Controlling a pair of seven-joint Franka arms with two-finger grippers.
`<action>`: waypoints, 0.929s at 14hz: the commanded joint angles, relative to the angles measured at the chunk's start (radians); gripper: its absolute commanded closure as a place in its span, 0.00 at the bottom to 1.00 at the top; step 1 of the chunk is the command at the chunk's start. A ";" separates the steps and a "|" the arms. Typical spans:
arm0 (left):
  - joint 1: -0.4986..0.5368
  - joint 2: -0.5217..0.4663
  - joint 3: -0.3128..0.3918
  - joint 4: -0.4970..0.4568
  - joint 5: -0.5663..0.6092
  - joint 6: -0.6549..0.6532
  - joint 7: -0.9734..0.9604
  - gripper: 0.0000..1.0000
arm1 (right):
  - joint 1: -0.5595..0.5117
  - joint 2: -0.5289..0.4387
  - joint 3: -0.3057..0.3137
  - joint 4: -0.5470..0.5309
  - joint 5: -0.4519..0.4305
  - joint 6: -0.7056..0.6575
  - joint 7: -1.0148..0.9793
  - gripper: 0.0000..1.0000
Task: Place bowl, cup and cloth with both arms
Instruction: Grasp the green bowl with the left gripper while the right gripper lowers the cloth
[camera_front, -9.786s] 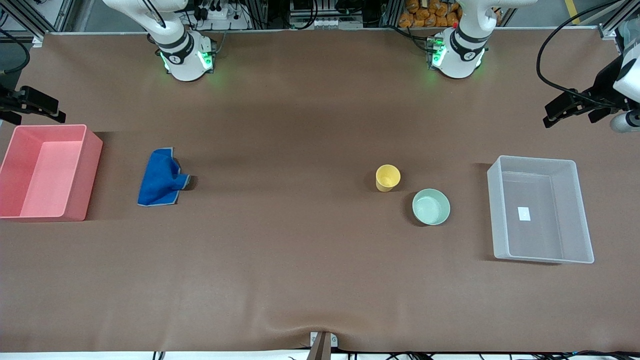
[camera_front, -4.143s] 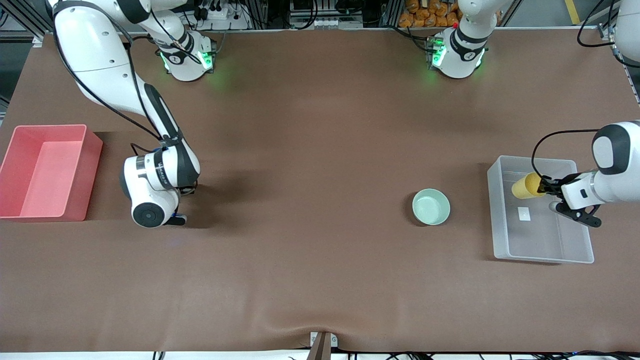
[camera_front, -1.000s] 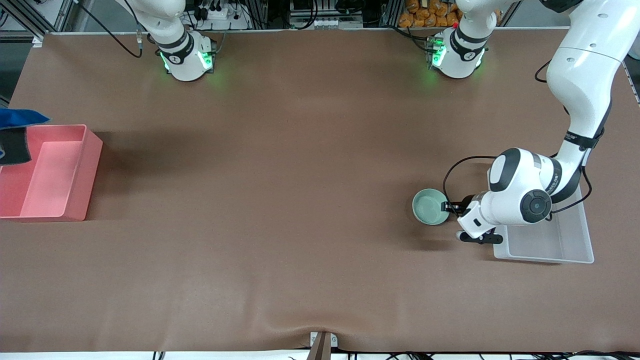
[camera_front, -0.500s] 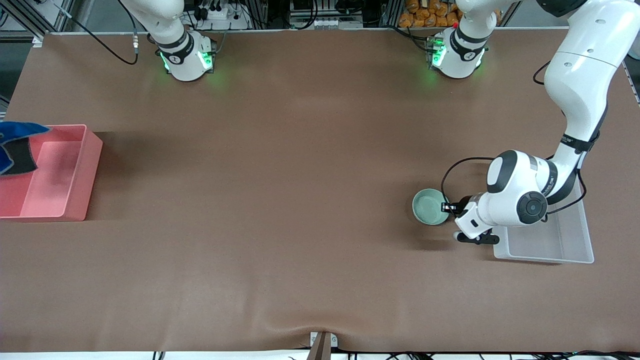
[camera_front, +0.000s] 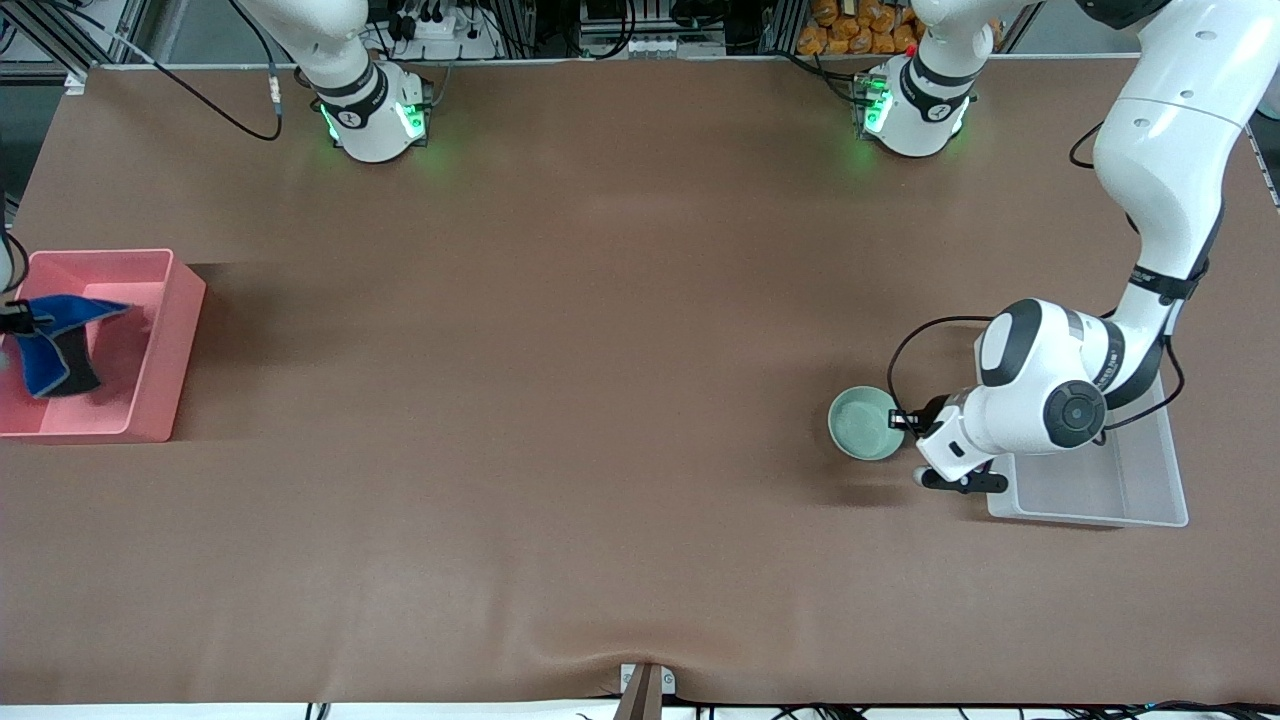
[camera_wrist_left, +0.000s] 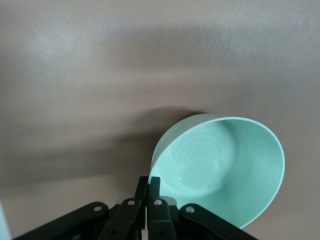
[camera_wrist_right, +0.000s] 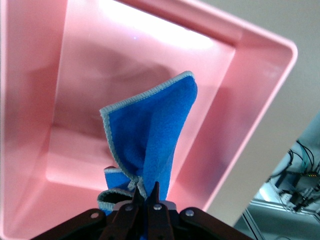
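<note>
The right gripper (camera_wrist_right: 147, 200) pinched the cloth (camera_wrist_right: 150, 135) over the pink bin (camera_front: 170, 300), ready to drop it; the left gripper (camera_wrist_left: 149, 192) clamped the bowl (camera_wrist_left: 220, 170) rim for lifting off the tabletop (camera_front: 600, 400).

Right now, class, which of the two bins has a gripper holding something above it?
The pink bin, at the right arm's end of the table: the right gripper dangles the blue cloth over it. Nothing hangs over the clear bin.
</note>
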 joint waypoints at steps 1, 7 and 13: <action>0.036 -0.113 -0.005 -0.013 0.021 -0.035 0.083 1.00 | 0.024 0.006 0.008 0.008 0.066 0.003 0.029 1.00; 0.178 -0.171 -0.017 0.074 0.006 -0.078 0.348 1.00 | 0.067 0.066 0.008 0.005 0.112 0.029 0.070 1.00; 0.312 -0.123 -0.006 0.143 0.015 -0.137 0.525 1.00 | 0.089 0.069 0.009 0.016 0.114 0.020 0.072 0.00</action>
